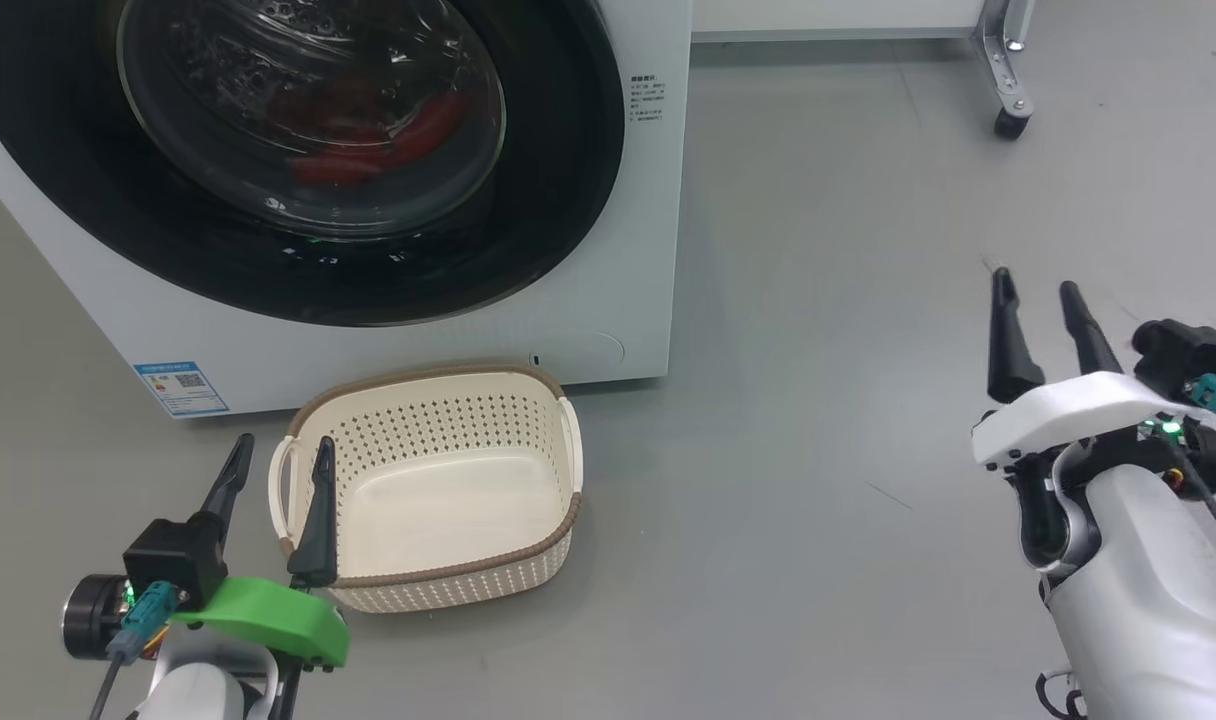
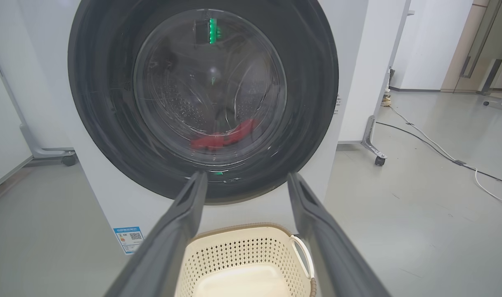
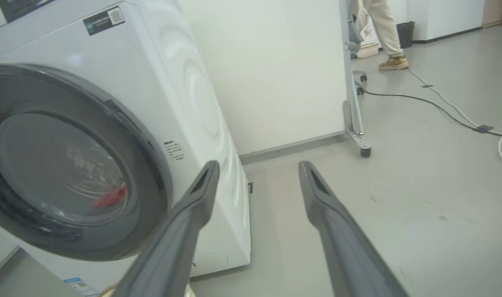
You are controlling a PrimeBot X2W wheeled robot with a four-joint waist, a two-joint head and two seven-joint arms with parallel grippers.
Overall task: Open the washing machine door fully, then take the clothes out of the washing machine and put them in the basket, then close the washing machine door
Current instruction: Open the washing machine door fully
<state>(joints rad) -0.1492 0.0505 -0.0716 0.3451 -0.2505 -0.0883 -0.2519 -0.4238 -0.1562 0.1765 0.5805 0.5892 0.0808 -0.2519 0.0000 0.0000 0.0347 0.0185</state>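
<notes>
Step one, judged not yet begun: the door (image 1: 568,150) is shut over the clothes (image 1: 413,135), the basket (image 1: 438,585) is set before the washing machine (image 1: 628,290), the left gripper (image 1: 283,442) and the right gripper (image 1: 1034,280) are held wide and empty, and the door's rim is to be reached next.

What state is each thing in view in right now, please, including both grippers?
washing machine door: shut.
clothes: inside the washing machine, red, seen through the door.
basket: upright on the floor in front of the washing machine, empty.
left gripper: open, holding nothing.
right gripper: open, holding nothing.
</notes>
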